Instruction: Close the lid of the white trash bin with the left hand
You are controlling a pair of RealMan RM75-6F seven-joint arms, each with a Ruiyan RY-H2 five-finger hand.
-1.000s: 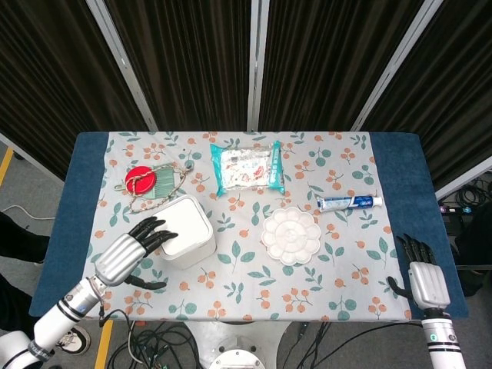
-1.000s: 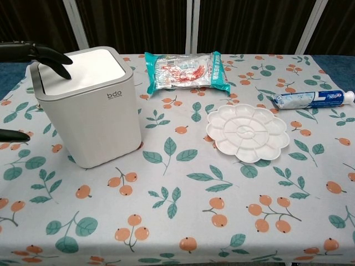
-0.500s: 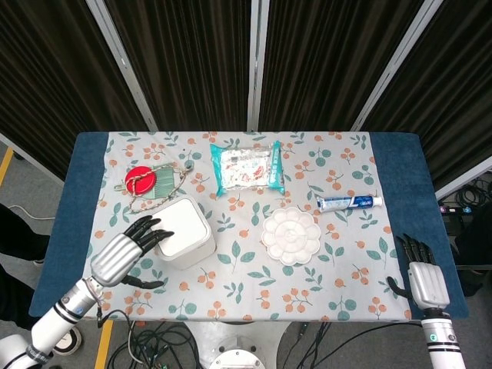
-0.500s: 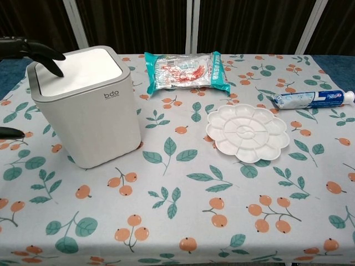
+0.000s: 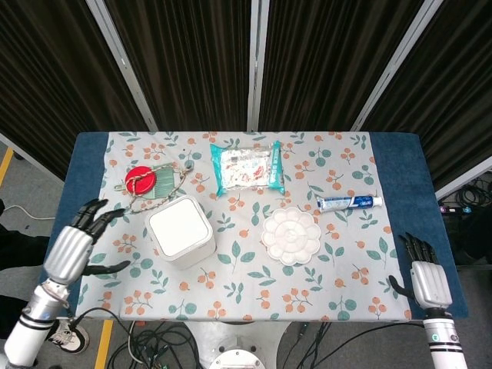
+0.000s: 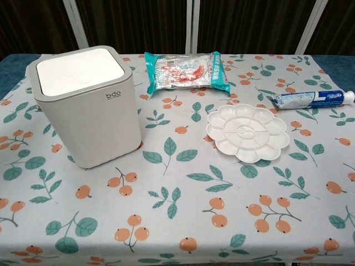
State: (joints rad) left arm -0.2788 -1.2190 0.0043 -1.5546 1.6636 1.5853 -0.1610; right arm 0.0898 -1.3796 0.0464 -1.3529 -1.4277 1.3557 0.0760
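The white trash bin stands on the left part of the table with its lid lying flat and level in the rim. My left hand hovers over the table's left edge, well apart from the bin, fingers spread and holding nothing. It does not show in the chest view. My right hand rests at the front right corner, fingers apart and empty.
A red disc and a green woven pouch lie behind the bin. A teal snack packet, a white flower-shaped palette and a toothpaste tube lie to the right.
My left hand has lifted off the bin lid and drawn back left to the table edge. The lid now lies flat. My right hand has not moved.
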